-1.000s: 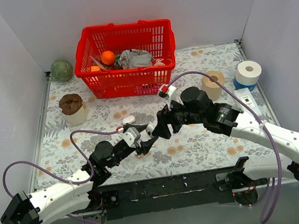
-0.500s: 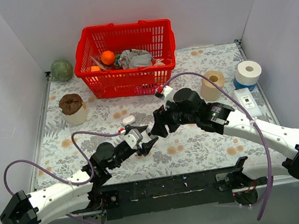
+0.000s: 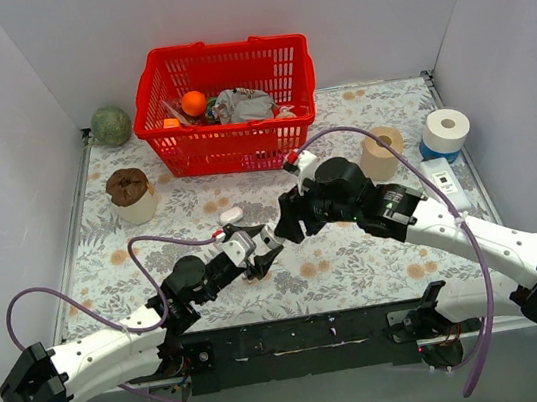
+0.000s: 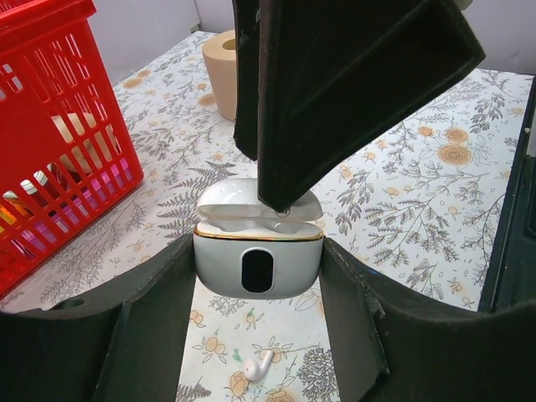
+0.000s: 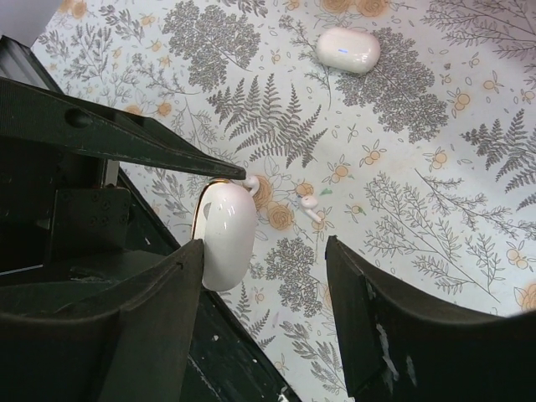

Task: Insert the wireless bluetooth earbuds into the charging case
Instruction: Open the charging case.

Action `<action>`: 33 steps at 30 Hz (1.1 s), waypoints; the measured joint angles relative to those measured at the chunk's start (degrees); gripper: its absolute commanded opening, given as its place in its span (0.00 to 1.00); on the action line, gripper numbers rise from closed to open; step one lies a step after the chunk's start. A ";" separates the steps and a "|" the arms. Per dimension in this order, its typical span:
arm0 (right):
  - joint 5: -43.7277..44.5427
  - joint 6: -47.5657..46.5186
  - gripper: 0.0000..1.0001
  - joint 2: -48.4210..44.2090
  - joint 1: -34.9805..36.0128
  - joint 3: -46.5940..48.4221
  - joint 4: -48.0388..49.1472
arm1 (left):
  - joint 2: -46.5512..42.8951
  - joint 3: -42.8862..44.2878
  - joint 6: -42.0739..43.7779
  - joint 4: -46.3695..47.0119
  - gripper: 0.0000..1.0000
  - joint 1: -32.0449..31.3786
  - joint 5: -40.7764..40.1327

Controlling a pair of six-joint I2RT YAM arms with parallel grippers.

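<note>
My left gripper (image 4: 258, 280) is shut on the open white charging case (image 4: 258, 266) and holds it well above the floral table. My right gripper (image 5: 276, 310) is open right over the case, one finger (image 4: 335, 92) reaching down to its open top. In the right wrist view its left finger rests against the case's lid (image 5: 226, 234). One white earbud (image 4: 258, 365) lies on the table below the case, also seen in the right wrist view (image 5: 310, 207). A small white piece (image 5: 249, 182) shows at the case's rim. From above, the two grippers (image 3: 261, 253) (image 3: 287, 223) meet mid-table.
A second, closed white case (image 5: 347, 48) lies on the table beyond, also in the top view (image 3: 231, 214). A red basket (image 3: 224, 91) stands at the back. A cup (image 3: 131, 195), two paper rolls (image 3: 384, 151) (image 3: 445, 130) and a green ball (image 3: 111, 125) stand around.
My right arm has shifted slightly left and back, keeping its gripper over the case. My left gripper has held the case nearly still.
</note>
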 measured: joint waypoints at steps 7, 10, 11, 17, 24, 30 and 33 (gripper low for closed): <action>2.25 -0.02 0.66 -1.46 -1.16 0.00 -1.11 | -0.33 0.00 -0.02 0.20 0.00 -0.09 -0.17; 3.19 -0.04 0.66 -2.12 -1.75 0.00 -1.49 | -0.96 0.00 -0.04 0.55 0.00 -0.17 -0.17; 3.17 -0.07 0.67 -2.43 -1.97 0.00 -1.42 | -1.16 0.00 -0.07 0.59 0.00 -0.17 -0.17; -0.85 0.00 0.63 -4.87 -1.99 -0.33 1.64 | -1.40 -0.07 -0.20 1.38 0.00 -0.17 -0.17; -5.03 0.81 0.46 -3.98 -1.99 -0.76 4.61 | -1.44 -0.07 -0.50 1.84 0.00 -0.17 -0.17; -5.44 1.14 0.40 -2.05 -1.99 -0.76 4.57 | -1.70 -0.07 -0.52 1.86 0.00 -0.17 -0.15; -5.51 1.11 0.36 -1.44 -1.99 -0.76 4.55 | -1.84 -0.07 -0.57 2.01 0.00 -0.17 -0.17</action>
